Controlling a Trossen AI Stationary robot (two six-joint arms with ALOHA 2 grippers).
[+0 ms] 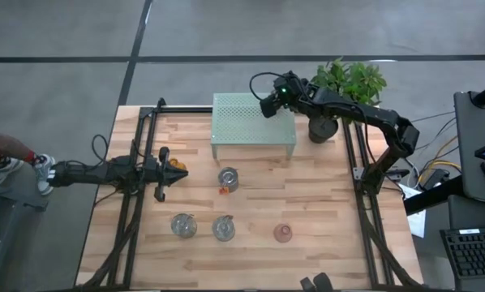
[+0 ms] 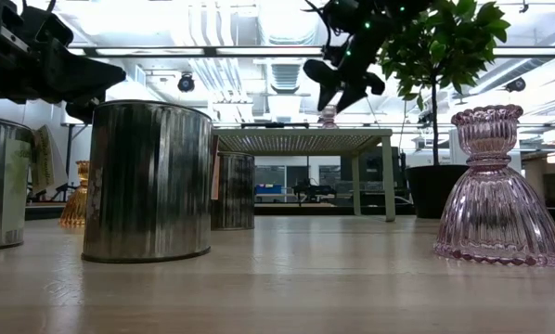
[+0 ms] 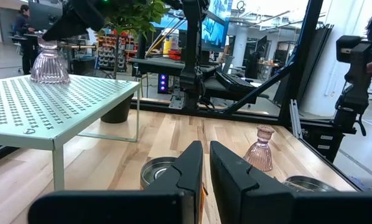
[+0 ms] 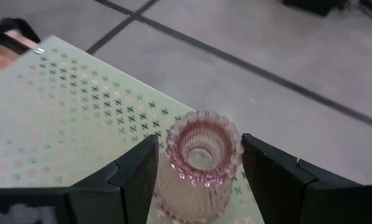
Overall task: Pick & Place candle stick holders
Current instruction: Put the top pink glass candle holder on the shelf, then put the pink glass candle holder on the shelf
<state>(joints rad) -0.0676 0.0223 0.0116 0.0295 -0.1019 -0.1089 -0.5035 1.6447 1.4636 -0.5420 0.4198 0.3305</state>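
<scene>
My right gripper (image 4: 198, 155) is open over the far right corner of the pale green mesh shelf (image 1: 251, 122). Its fingers stand on either side of a pale pink holder (image 4: 201, 165), which stands upright on the shelf top; I see no touch. My left gripper (image 3: 206, 155) is shut and empty at the table's left, above the amber holder (image 2: 73, 195), which stands on the table. A second pink holder (image 1: 284, 234) and three silvery jars (image 1: 228, 178) (image 1: 183, 225) (image 1: 223, 228) stand on the table; the first jar carries an orange tag.
A potted green plant (image 1: 348, 85) stands at the back right, beside the shelf. Dark frame rails (image 1: 129, 219) run along the table's left and right sides. Bare wood lies at the front right, around the pink holder.
</scene>
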